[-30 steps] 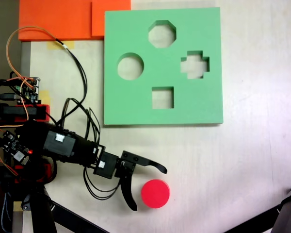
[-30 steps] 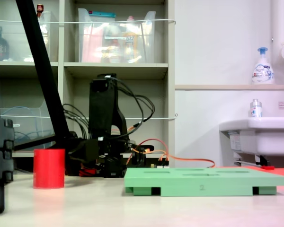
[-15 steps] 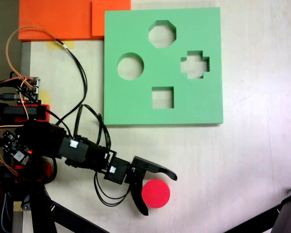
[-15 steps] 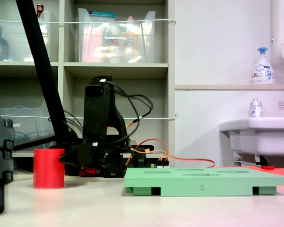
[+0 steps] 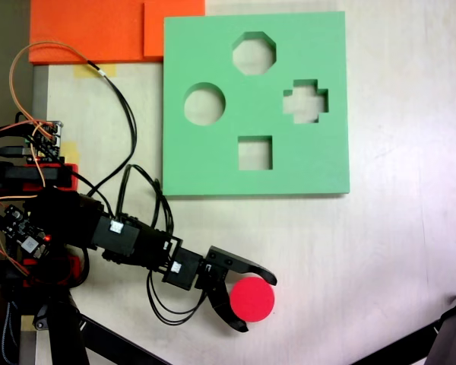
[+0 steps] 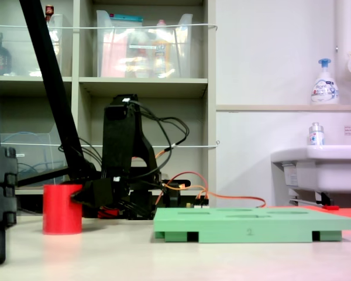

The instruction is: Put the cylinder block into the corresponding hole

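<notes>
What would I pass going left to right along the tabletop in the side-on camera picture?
The red cylinder block, then the black robot arm with its tangle of wires, then the flat green foam board, and last the white sink against the wall.

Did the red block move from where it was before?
Yes. The red block slid a little right and up in the top view, nearer the green board, with the gripper around it.

Upright red cylinder block (image 5: 251, 299), circular hole (image 5: 204, 104) unfilled
</notes>
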Robot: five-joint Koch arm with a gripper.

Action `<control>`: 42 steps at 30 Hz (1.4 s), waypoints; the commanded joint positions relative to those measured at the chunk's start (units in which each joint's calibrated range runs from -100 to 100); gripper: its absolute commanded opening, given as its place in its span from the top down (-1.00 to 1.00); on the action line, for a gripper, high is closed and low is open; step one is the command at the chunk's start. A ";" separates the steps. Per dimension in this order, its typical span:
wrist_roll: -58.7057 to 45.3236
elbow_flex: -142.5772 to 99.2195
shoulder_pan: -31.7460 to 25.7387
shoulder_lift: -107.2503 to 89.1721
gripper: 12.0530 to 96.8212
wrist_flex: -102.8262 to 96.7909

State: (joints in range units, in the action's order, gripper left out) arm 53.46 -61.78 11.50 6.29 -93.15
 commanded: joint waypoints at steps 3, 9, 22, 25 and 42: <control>0.29 1.56 0.05 -0.01 -0.20 -6.85; 0.34 4.46 -0.20 2.23 -0.39 -6.85; 1.27 14.33 -0.54 11.31 -0.37 -6.85; 1.27 14.03 -0.68 10.47 -0.07 -6.85; 1.37 4.65 -0.93 -0.57 0.44 -6.85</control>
State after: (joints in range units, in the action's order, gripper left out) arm 54.53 -56.79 10.62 11.22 -93.15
